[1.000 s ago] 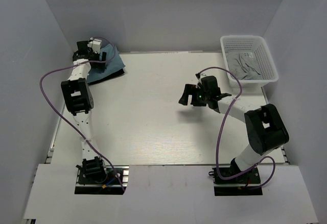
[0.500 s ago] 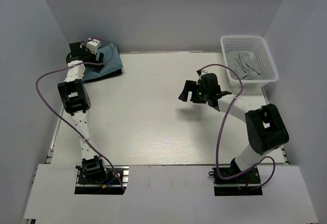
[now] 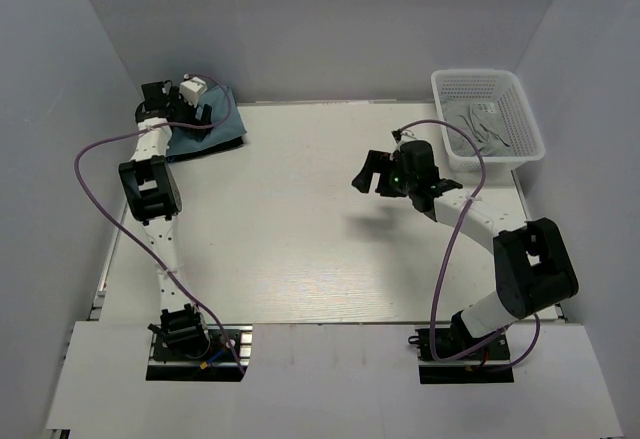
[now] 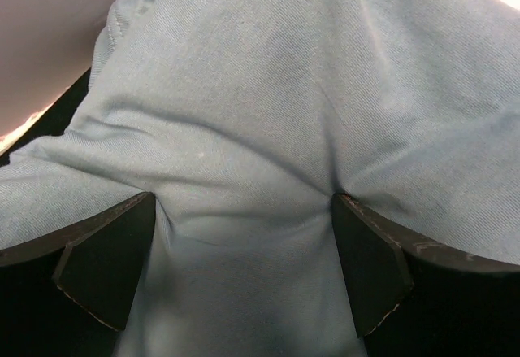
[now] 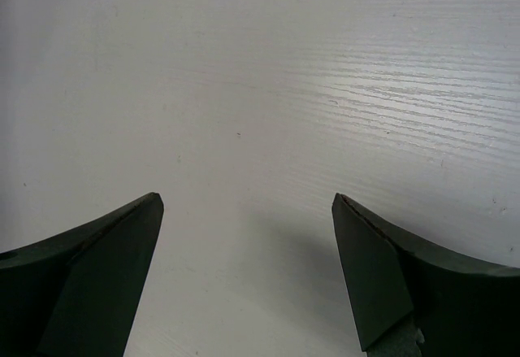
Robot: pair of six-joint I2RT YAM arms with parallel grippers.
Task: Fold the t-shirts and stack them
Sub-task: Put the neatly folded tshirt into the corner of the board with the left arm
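Teal t-shirt hides most of black t-shirt; left fingers and right fingers stand apart

The teal t-shirt is matt, fine-woven cloth. The table shows slightly glossy wood grain; the basket seems plastic.

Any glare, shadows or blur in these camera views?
Top view: even light, sharp, soft shadow on the table under the right pincer. Left wrist view: blue t-shirt crisp, fingers dark. Right wrist view: glare streaks across the table.
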